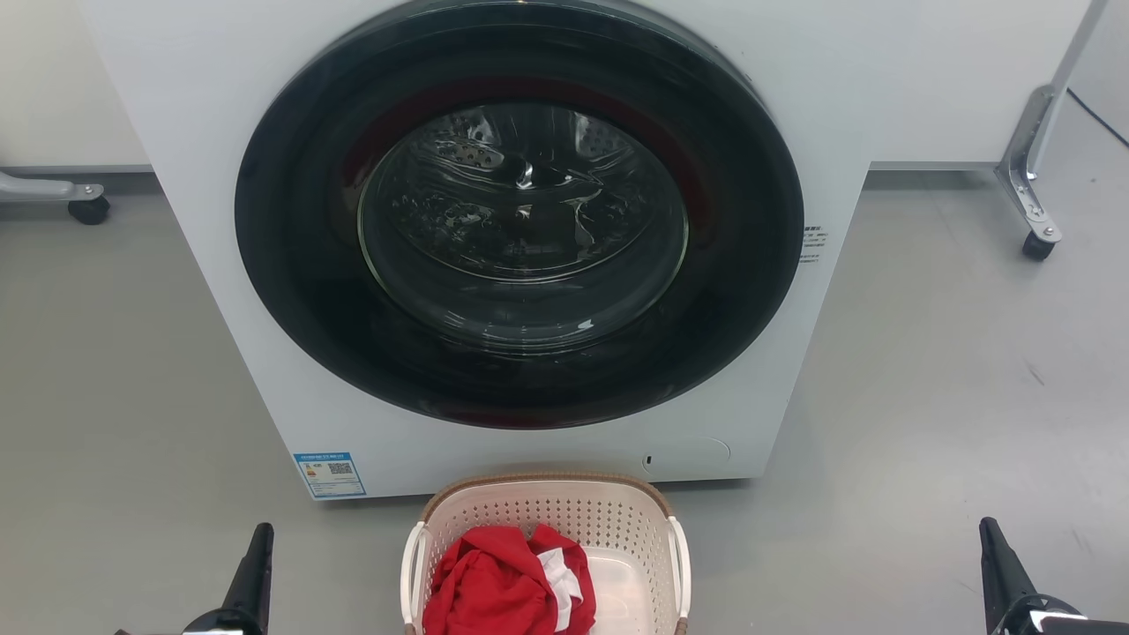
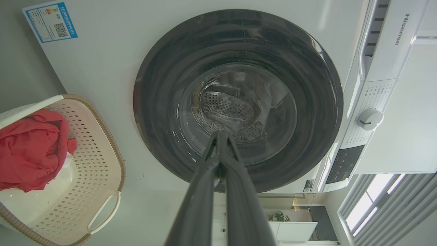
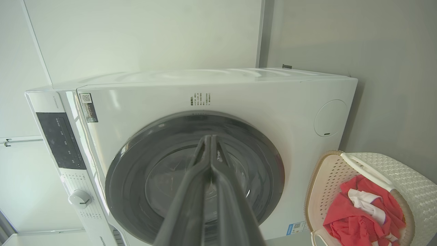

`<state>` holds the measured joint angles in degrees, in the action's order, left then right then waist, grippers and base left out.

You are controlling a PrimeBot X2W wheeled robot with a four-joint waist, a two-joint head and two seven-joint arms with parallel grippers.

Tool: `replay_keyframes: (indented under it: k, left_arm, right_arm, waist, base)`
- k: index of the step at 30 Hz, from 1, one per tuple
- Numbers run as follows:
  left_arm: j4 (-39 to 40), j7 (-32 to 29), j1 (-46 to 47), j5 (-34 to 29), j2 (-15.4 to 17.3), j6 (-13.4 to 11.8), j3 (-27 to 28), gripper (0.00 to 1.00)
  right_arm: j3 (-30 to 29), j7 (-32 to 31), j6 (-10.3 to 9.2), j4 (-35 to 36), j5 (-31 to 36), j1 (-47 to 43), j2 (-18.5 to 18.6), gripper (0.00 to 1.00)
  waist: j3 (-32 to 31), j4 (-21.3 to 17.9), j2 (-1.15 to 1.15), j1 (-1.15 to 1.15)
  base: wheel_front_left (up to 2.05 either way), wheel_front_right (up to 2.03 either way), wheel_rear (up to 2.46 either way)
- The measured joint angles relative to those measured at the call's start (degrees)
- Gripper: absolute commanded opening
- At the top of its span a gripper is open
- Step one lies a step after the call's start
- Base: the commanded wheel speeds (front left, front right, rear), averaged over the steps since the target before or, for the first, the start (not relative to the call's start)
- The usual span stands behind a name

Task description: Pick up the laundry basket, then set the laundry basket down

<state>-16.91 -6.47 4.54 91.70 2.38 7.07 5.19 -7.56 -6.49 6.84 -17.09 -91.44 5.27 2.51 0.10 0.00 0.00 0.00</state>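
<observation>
Flanking the laundry basket (image 1: 564,516), well apart from it: left gripper (image 2: 220,135) and right gripper (image 3: 209,138), each with its two dark fingers pressed together, grasping nothing and touching nothing. Basket upright on the grey floor (image 1: 132,397), holding a red garment (image 1: 494,582). Beyond, just behind its brown rim: white washing machine (image 1: 882,88), round door closed
</observation>
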Motion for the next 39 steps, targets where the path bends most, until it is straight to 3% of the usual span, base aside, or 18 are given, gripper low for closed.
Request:
replay_keyframes:
  k: [39]
  left_arm:
    - [0.0, 0.0, 0.0, 0.0, 0.0, 0.0, 0.0, 0.00]
  right_arm:
    - [0.0, 0.0, 0.05, 0.0, 0.0, 0.0, 0.0, 0.00]
  waist:
    - [0.0, 0.0, 0.00, 0.00]
  base:
    - [0.00, 0.00, 0.00]
